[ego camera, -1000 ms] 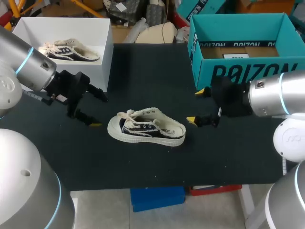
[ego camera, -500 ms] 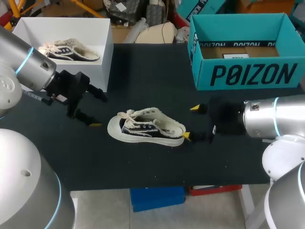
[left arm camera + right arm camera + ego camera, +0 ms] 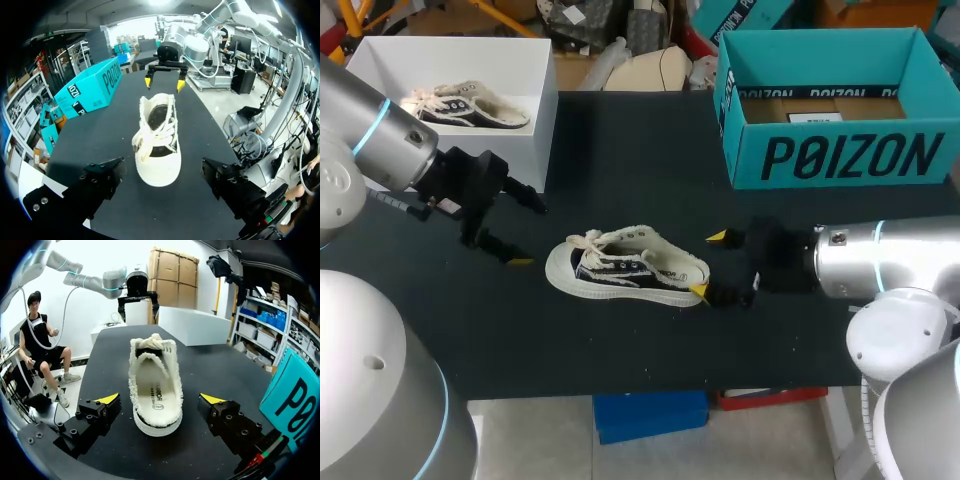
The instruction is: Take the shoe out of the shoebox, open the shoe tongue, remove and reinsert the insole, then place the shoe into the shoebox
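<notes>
Out on the middle of the black table (image 3: 620,150) sits the shoe (image 3: 625,268), upright on its sole, toe to the left and heel to the right. It's a cream low sneaker with dark side panels and white laces bunched at the front. The right wrist view looks at a slant into it from the heel: the pale insole lies flat inside.

Over on the right, the right gripper (image 3: 708,263) is low at the heel end, fingers spread wide. The heel sits just between the two yellow tips. The near tip is right beside the sole, though I can't tell if it touches; the far tip stands clear, so nothing is pinched.

Across on the left, the left gripper (image 3: 527,235) faces the toe, its fingers spread too and holding nothing. The toe lies just ahead of it, with a strip of table between them.

At the far right stands the teal shoebox (image 3: 840,150), open at the top, brown cardboard showing inside, well apart from the shoe. At the far left is a white box (image 3: 450,55), also open, with a second shoe (image 3: 465,105) lying in it.
</notes>
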`<control>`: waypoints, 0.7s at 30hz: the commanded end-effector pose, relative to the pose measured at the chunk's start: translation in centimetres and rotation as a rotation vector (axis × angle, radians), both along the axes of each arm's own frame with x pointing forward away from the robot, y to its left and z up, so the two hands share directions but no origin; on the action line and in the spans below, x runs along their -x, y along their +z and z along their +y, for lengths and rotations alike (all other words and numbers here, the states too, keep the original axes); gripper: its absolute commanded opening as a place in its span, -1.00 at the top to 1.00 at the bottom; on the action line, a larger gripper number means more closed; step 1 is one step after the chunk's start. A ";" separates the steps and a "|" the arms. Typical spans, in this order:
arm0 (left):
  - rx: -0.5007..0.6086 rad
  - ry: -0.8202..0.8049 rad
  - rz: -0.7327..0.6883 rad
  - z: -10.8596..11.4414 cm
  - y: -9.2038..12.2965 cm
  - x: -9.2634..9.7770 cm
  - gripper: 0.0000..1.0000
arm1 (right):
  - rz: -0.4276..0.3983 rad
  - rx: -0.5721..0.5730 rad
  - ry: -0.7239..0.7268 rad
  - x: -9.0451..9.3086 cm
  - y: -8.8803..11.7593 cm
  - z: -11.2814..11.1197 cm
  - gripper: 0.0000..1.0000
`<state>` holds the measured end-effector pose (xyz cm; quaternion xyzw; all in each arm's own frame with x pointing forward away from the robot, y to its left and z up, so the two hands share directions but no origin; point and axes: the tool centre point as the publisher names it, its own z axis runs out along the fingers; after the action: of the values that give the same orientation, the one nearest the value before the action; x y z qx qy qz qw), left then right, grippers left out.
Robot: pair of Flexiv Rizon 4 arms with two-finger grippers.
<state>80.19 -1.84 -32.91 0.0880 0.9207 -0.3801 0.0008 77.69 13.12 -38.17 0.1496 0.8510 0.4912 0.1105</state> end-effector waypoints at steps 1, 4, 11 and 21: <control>0.000 0.002 -0.004 0.0 -0.2 0.1 -1.00 | 0.001 -0.005 0.000 -0.7 -0.6 0.4 -1.00; 0.000 0.002 -0.004 0.0 -0.2 0.1 -1.00 | 0.000 -0.009 -0.001 -0.9 -0.9 0.4 -1.00; 0.000 0.002 -0.004 0.0 -0.2 0.1 -1.00 | -0.002 -0.023 -0.003 -0.7 -1.7 1.1 -1.00; 0.000 0.002 -0.004 0.0 -0.2 0.1 -1.00 | -0.037 -0.042 -0.008 -0.5 -2.7 1.2 -1.00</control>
<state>80.19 -1.83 -32.91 0.0880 0.9208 -0.3801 0.0008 78.24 14.21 -40.24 0.1454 0.8420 0.5051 0.1212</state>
